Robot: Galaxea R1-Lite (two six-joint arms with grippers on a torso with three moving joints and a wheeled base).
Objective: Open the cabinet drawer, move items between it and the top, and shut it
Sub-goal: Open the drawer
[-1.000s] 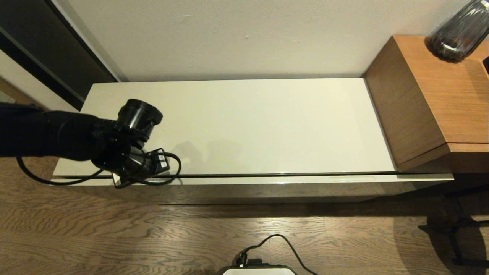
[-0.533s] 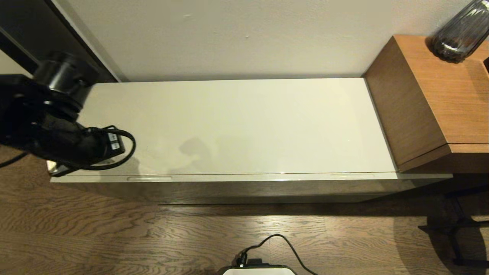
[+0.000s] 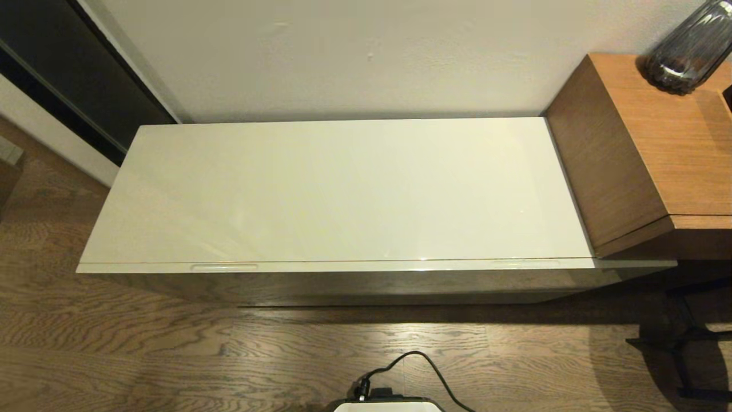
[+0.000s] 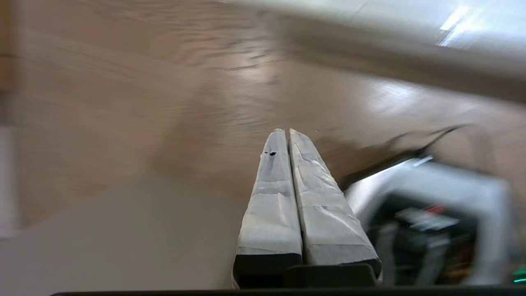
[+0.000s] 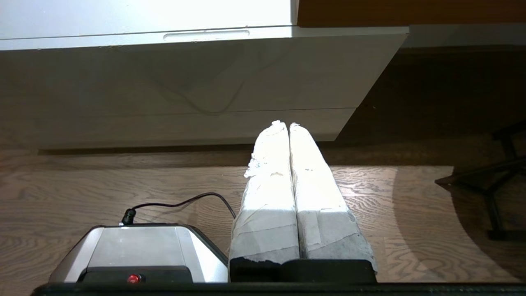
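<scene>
Now the cabinet drawer (image 3: 366, 266) sits flush; we raise left gripper (image 4: 286, 130) and keep right gripper (image 5: 284, 122) low, jaws pressed together, empty.

One low cabinet, its one top (image 3: 343, 189) glossy and cream. One cabinet drawer (image 3: 366, 266) with two handle slots along its front edge. One brown wood-grain unit (image 3: 646, 149). One dark ribbed glass vase (image 3: 686, 48). One black cable (image 3: 423, 372) on the floor.

Glossy cream top (image 3: 343, 189), wood-grain floor (image 3: 171, 355), tape-wrapped fingers (image 5: 271, 185).
</scene>
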